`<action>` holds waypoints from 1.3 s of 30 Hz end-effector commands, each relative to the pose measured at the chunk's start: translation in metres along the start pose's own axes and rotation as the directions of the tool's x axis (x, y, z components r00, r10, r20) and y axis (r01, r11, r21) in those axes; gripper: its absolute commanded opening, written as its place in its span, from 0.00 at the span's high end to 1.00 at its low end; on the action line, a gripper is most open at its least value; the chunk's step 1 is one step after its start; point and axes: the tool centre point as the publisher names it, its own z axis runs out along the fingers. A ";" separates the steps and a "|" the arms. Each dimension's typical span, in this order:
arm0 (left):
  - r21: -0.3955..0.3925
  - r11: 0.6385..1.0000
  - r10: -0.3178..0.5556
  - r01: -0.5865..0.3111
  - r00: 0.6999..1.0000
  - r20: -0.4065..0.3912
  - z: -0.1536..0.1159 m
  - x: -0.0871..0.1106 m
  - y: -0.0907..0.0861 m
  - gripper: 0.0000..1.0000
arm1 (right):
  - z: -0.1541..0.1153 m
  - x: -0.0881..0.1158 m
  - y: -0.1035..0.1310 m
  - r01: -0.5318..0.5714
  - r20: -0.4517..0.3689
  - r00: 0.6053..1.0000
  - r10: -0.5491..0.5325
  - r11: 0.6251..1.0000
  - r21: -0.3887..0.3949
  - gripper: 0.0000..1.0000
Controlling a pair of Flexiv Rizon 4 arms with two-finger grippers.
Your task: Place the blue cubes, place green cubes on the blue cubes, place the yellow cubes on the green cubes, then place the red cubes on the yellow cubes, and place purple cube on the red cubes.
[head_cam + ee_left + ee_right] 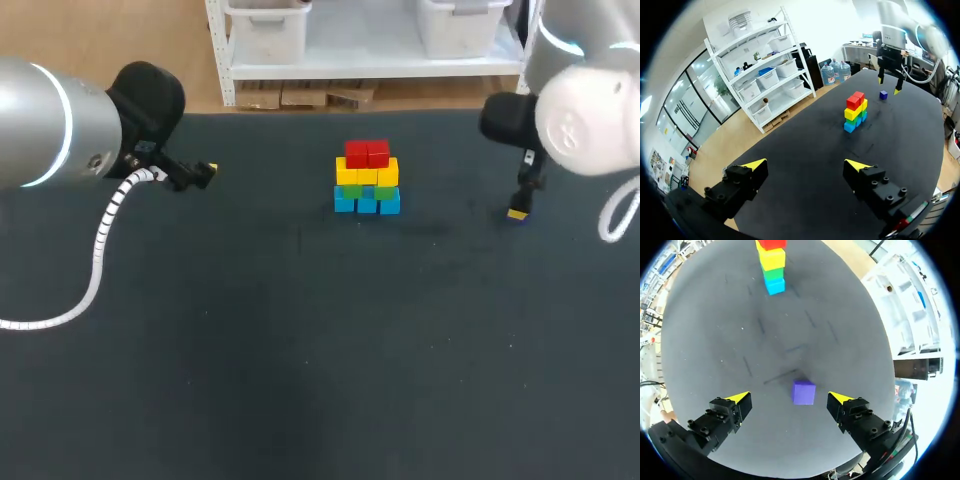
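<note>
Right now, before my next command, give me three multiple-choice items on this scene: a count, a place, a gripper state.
1. How many red cubes top the stack? A one B two C four
2. Where is the purple cube? A on the red cubes B on the table ahead of the right gripper C in the left gripper
3. The right gripper is: A open B shut on the purple cube C shut on a red cube
Answers: 1 B, two sit side by side; 2 B, it rests on the table there; 3 A, its fingers stand clear of the cube.
</note>
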 end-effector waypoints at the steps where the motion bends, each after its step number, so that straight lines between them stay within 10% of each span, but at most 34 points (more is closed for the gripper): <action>1: 0.002 1.000 0.000 0.000 1.000 0.002 0.000 0.000 0.001 0.00 | 0.001 0.008 -0.001 -0.011 0.010 1.000 0.011 0.998 0.055 0.00; 29: 0.002 1.000 0.000 0.000 1.000 0.002 0.000 0.000 0.001 0.00 | 0.039 0.001 -0.021 -0.032 0.009 0.999 0.033 0.991 -0.128 0.01; 31: 0.002 1.000 0.000 0.000 1.000 0.002 0.000 0.000 0.001 0.00 | 0.040 0.001 -0.022 -0.032 0.006 0.999 0.033 0.991 -0.132 0.38; 33: 0.002 1.000 0.000 0.000 1.000 0.002 0.000 0.000 0.001 0.00 | 0.040 0.001 -0.022 -0.033 0.007 0.999 0.034 0.990 -0.140 0.52; 39: 0.002 1.000 0.000 0.000 1.000 0.002 0.000 0.000 0.001 0.00 | 0.043 0.003 -0.020 -0.039 -0.008 0.999 0.038 0.984 -0.173 0.55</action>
